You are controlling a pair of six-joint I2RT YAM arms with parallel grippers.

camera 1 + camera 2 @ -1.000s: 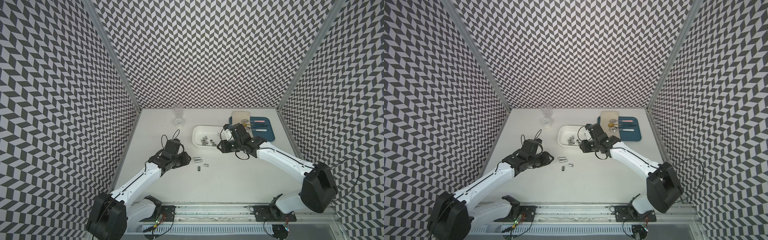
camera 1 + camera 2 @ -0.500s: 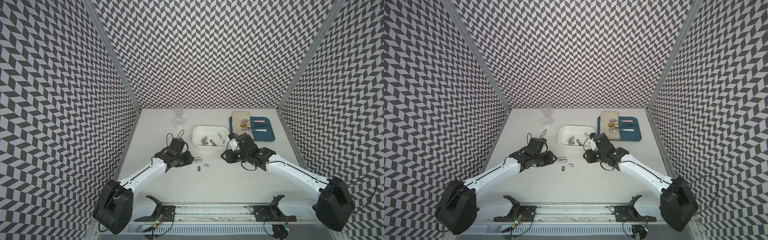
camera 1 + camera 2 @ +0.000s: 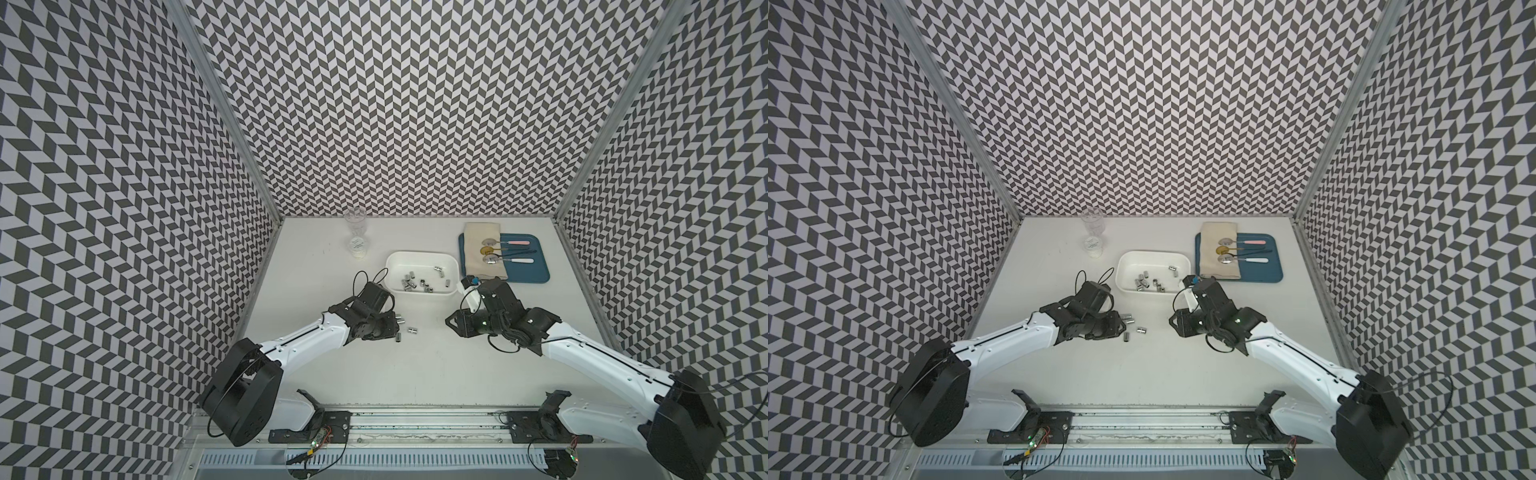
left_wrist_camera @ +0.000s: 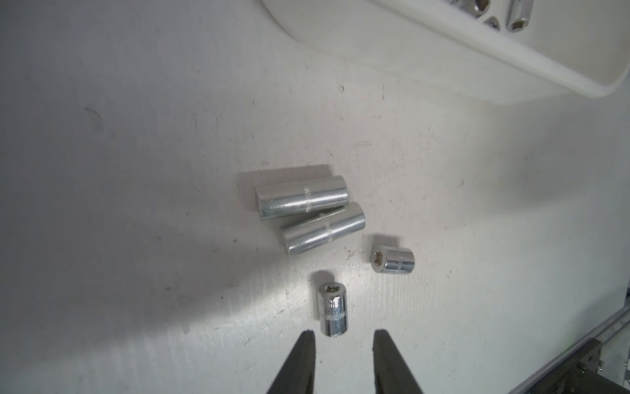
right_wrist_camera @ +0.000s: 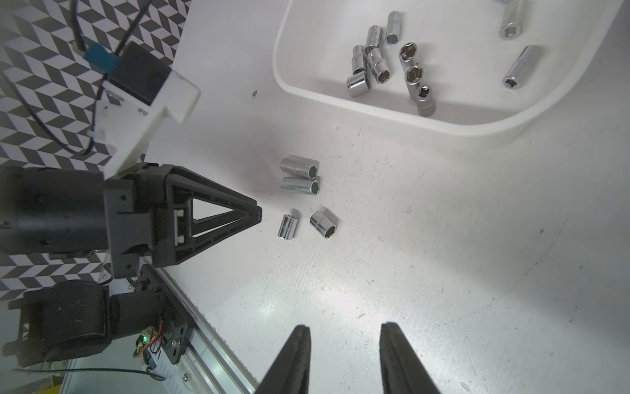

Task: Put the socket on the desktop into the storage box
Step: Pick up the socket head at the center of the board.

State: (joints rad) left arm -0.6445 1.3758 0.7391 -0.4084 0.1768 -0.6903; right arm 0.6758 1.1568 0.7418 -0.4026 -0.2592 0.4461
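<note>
Sockets [image 4: 301, 198], four in number, lie on the table [image 4: 136, 136] just beside the storage box [image 3: 422, 294], which holds several more, while the left gripper [image 4: 344, 337] is spread and empty with one short socket [image 4: 333, 314] just before its tips, and the right gripper [image 5: 344, 331] is spread and empty too.

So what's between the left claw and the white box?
Four loose sockets, the nearest just ahead of the left claw, then bare table up to the storage box. The left wrist view shows it.
</note>
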